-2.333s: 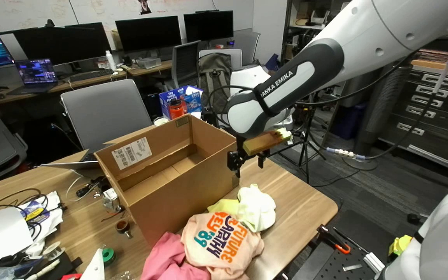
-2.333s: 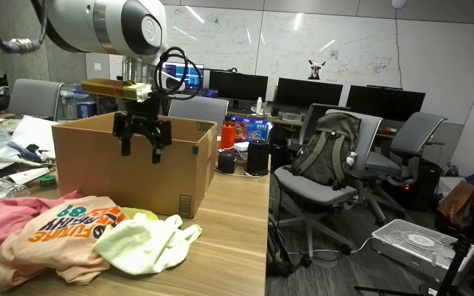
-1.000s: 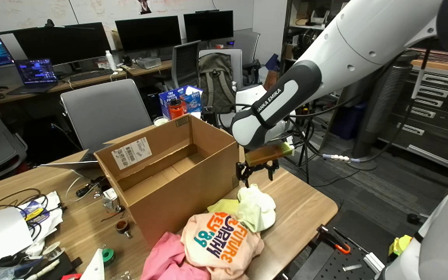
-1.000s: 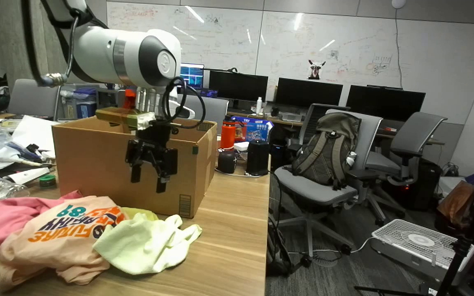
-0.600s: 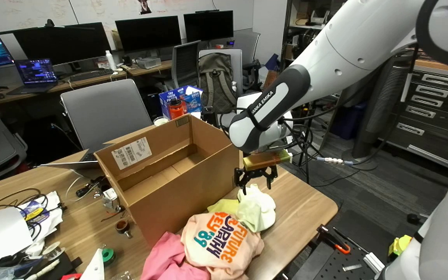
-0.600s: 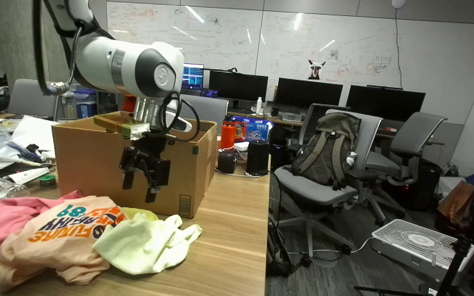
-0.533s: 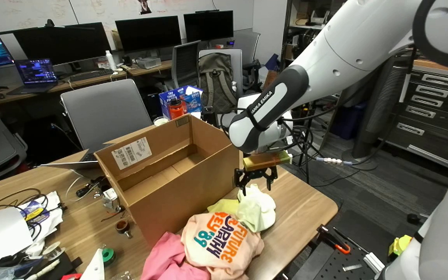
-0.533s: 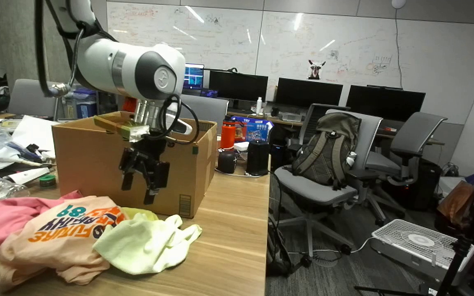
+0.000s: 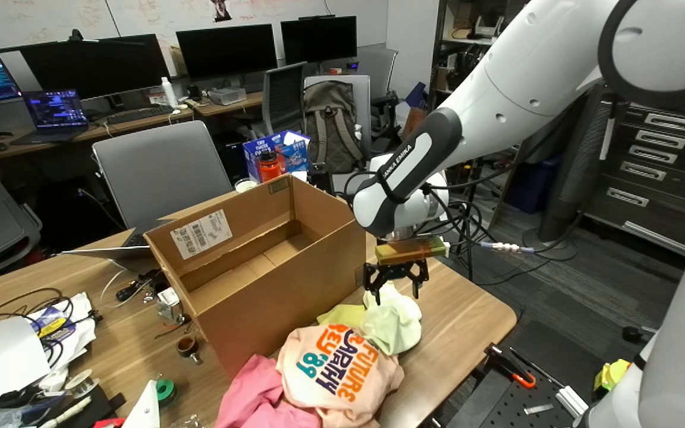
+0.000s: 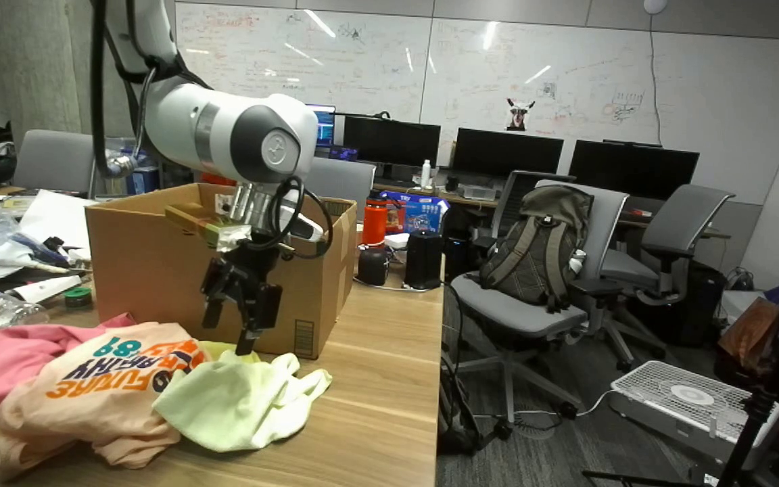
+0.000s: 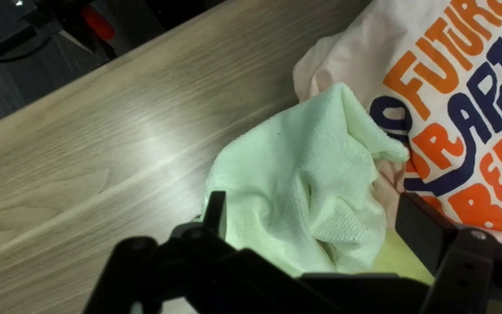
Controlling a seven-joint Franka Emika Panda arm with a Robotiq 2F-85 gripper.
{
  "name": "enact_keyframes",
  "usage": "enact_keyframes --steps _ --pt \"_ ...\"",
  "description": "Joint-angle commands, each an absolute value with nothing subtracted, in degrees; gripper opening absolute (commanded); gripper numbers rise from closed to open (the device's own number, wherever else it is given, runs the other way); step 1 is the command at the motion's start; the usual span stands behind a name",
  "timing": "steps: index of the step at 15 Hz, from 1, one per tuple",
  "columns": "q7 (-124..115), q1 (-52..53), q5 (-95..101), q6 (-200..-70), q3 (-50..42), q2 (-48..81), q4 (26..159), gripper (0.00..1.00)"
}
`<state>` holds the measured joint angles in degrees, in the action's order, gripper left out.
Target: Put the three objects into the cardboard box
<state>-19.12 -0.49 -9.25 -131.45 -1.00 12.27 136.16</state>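
Observation:
A crumpled pale whitish-green cloth (image 9: pixel 395 327), the white soft lump, lies on the table in front of the brown cardboard box (image 9: pixel 295 297). Beside it is a peach cloth (image 9: pixel 342 368) with orange, navy and green lettering; a pink cloth (image 9: pixel 265 398) borders that. All three also appear in an exterior view as the pale cloth (image 10: pixel 247 402), lettered cloth (image 10: pixel 102 392) and pink cloth (image 10: pixel 17 355). My gripper (image 9: pixel 397 295) hangs open above the pale cloth, pointing down. In the wrist view, the fingers of the gripper (image 11: pixel 311 199) stand apart, with the pale cloth below and between them.
Yellow fabric (image 9: pixel 342 315) shows between the pale cloth and the box wall. The box stands with its top open, its near wall (image 10: pixel 159 270) close behind the gripper. An orange bottle (image 10: pixel 374 220) stands beyond the box. The table's edge (image 9: pixel 485 351) runs beyond the pale cloth.
My gripper has come down from beside the box's upper edge to low over the pale cloth, its jaws staying apart. Box and cloths have not moved.

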Motion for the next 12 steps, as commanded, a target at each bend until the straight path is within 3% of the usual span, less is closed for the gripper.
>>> enact_keyframes --steps 1,12 --pt "-17.08 -0.61 -10.39 -130.21 -1.07 13.6 134.84 1.0" --pt "-3.45 -1.24 -18.52 -125.83 1.72 15.65 133.85 1.0"
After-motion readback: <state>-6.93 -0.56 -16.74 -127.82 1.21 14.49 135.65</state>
